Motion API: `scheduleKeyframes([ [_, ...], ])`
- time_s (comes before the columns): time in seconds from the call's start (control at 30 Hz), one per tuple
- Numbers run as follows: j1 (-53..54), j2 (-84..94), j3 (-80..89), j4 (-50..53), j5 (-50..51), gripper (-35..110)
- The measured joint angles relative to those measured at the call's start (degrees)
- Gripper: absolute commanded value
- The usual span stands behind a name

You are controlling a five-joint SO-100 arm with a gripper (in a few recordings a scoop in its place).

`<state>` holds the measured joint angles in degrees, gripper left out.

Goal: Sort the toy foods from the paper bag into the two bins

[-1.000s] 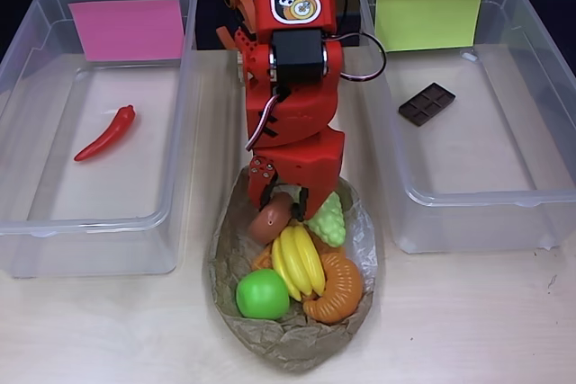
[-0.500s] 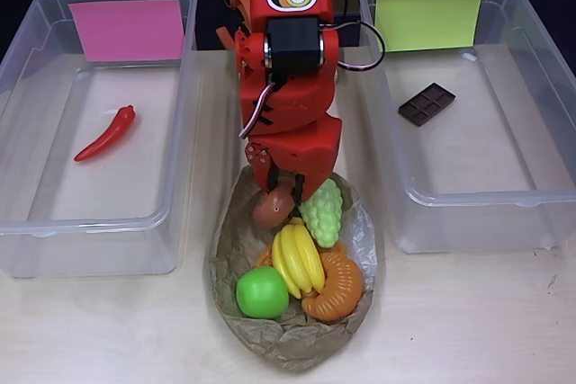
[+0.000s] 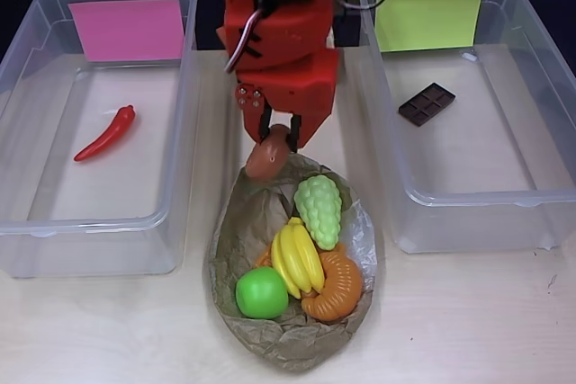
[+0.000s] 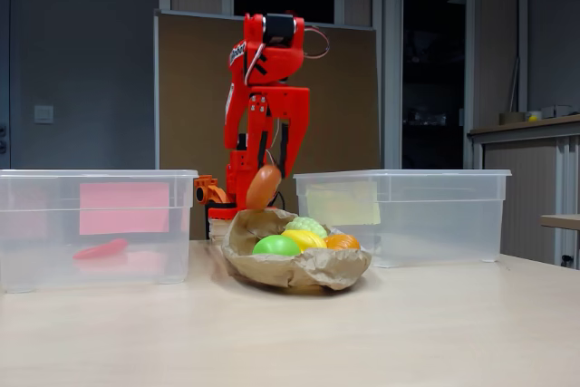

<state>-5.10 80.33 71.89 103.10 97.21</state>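
Pincer [image 3: 273, 139] clamped on brown oval toy food [image 3: 267, 157], now lifted clear above paper bag [image 3: 270, 330] (apparently untouching), ready for a bin.

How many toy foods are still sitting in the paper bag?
4 show: pale green plastic grapes, yellow bananas, round green apple, orange ridged croissant, all in the crumpled brown paper bag. More may hide underneath.
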Motion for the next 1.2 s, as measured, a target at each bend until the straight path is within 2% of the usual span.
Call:
scheduleKeyframes([
  [0.23, -5.6, 13.3, 3.0, 1.2, 2.2, 0],
  [0.43, -16.8, 22.4, 6.9, 1.7, 12.6, 0],
  [0.73, -38.3, 28.6, 11.0, 1.7, 36.7, 0],
  [0.97, -54.0, 22.6, 8.5, 1.1, 58.8, 0],
  [1.07, -58.3, 18.5, 8.0, 0.4, 66.6, 0],
  [1.2, -60.6, 13.1, 10.0, -6.5, 72.0, 0],
])
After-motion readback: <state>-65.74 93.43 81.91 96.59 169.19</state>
